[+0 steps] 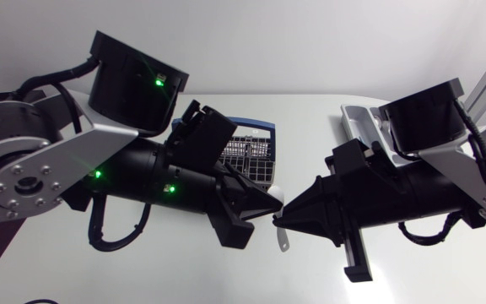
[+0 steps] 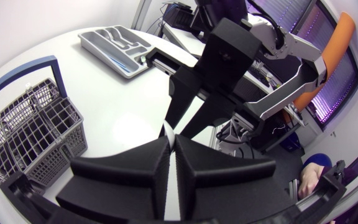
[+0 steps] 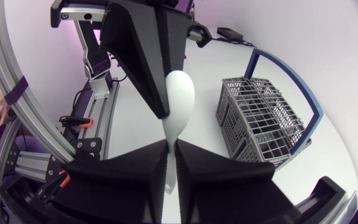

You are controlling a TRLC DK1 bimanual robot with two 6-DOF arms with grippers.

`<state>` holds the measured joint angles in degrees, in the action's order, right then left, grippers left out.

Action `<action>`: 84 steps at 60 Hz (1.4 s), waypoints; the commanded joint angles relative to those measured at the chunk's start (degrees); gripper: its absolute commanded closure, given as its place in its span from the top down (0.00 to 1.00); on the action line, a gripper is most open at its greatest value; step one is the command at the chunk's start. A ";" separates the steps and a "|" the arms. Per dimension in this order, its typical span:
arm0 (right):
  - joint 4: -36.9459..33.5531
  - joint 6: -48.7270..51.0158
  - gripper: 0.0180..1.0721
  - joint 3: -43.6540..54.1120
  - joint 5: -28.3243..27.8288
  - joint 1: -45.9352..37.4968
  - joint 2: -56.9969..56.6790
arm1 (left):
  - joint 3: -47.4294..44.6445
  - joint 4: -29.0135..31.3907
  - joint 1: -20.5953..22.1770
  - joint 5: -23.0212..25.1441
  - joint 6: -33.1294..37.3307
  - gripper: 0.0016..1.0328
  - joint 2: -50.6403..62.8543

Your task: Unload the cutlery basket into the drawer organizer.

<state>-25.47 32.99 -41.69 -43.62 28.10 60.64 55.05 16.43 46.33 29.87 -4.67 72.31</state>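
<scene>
**Two claws on one spoon: the handover is the weak spot**

The left claw [image 1: 270, 201] and right claw [image 1: 298, 209] meet tip to tip above the table [image 1: 184, 279], with the spoon [image 1: 283, 241] caught where they meet. Each claw has its fingers almost together, with only a thin slot between them. In the right wrist view the spoon's stem runs down that slot while its bowl sits at the left claw's tips. Both appear to be clamped on it. The handle end hangs just under the two tips.

The basket [image 1: 247, 152] stands behind the left claw. The organizer [image 1: 361, 122] lies behind the right claw, past its own arm.

- **Drop:** if the left claw lets go before the right has a firm pinch, the spoon would likely fall to the table.
- **Twist:** if either arm pulls away while both are clamped, the smooth stem could slide or swivel in the slot.
- **Swing:** held by a narrow pinch, the spoon may pivot on the way to the organizer and land askew.
- **Bump:** the tips are so close that a small misjudged move could knock them together.
</scene>
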 commanded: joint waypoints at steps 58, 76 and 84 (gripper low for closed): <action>-3.62 5.50 0.05 -0.14 4.68 -19.04 -2.90 | 13.24 22.86 -4.58 -21.08 -8.87 0.96 2.13; -4.58 13.68 0.05 -0.85 9.87 -28.45 -2.63 | 14.74 24.71 -7.13 -27.85 -13.18 0.96 1.51; -4.67 18.25 0.05 -1.64 11.97 -32.58 -1.40 | 15.27 26.90 -7.74 -30.13 -14.93 0.96 1.16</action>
<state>-29.58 47.53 -41.71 -32.64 -2.52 57.95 68.18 42.00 39.27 0.91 -17.50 74.08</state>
